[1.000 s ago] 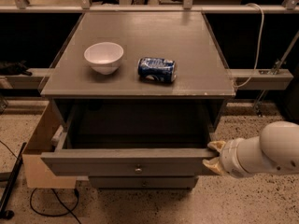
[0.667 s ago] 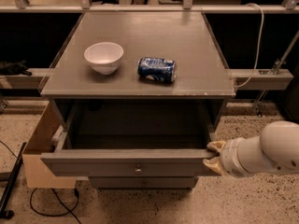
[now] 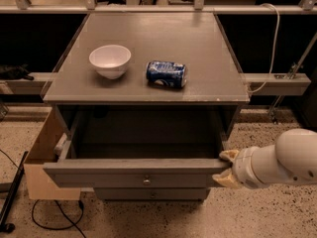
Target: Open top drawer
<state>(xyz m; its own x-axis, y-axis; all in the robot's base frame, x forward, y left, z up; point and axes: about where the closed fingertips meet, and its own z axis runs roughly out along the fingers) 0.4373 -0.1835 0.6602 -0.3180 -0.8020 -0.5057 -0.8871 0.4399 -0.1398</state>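
Note:
The top drawer (image 3: 133, 172) of the grey cabinet stands pulled well out, its grey box interior showing with nothing in it. A small round metal knob (image 3: 146, 182) sits at the centre of its front. My gripper (image 3: 225, 169) is at the drawer front's right end, its tan fingers (image 3: 228, 156) set around that corner, one above the top edge and one lower at the front. The white arm reaches in from the right edge of the view.
A white bowl (image 3: 110, 60) and a blue can (image 3: 166, 74) lying on its side rest on the cabinet top (image 3: 198, 43). A lower drawer front (image 3: 148, 195) shows beneath. A cardboard box (image 3: 42, 157) stands at the cabinet's left, with a black cable on the speckled floor.

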